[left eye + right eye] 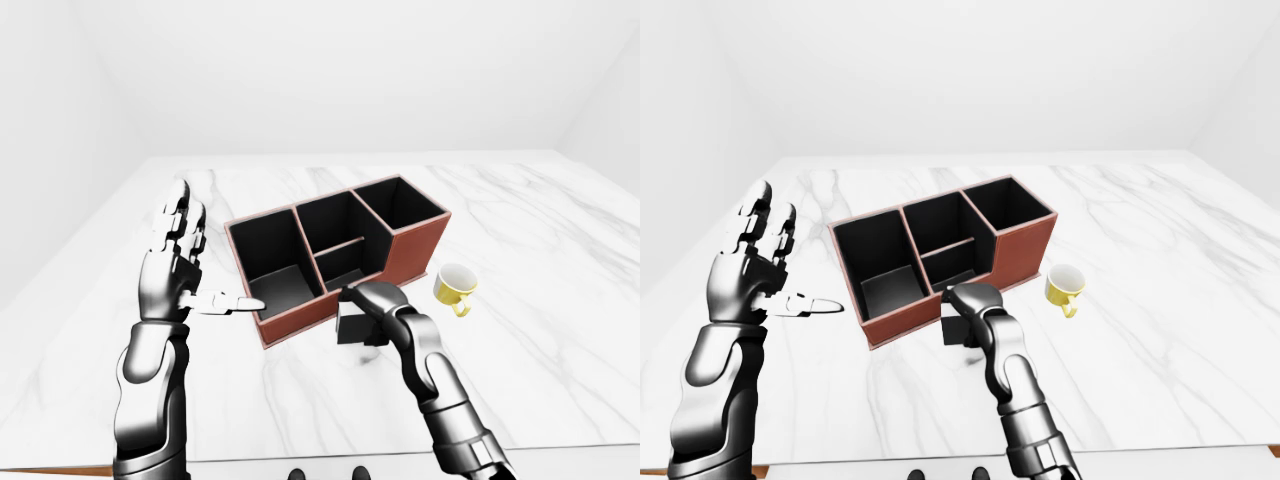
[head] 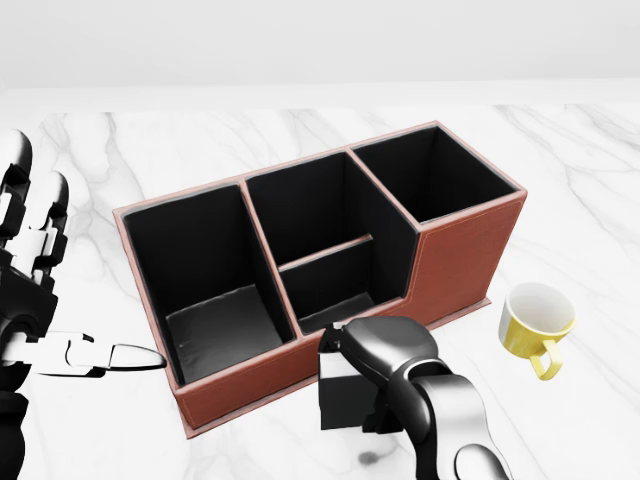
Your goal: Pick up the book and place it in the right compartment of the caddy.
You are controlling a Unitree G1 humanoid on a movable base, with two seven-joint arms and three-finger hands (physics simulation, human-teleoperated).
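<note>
Just below the brown caddy (image 2: pixel 462 255) in the head view, the right hand (image 2: pixel 385 365) had its fingers open around the black book (image 2: pixel 341 393), still on the marble table (image 2: pixel 590 190), while the left hand (image 1: pixel 178 266) stood spread open, well apart.

My right hand (image 2: pixel 385 365) sits over the book (image 2: pixel 342 392), so I only get its dark left part, and I can't see the fingers on its far side to tell how they sit. My left hand (image 2: pixel 30 290) is clipped by the head view's left edge. Caddy's (image 2: pixel 460 255) inner floor near my right hand is hidden by the wall
</note>
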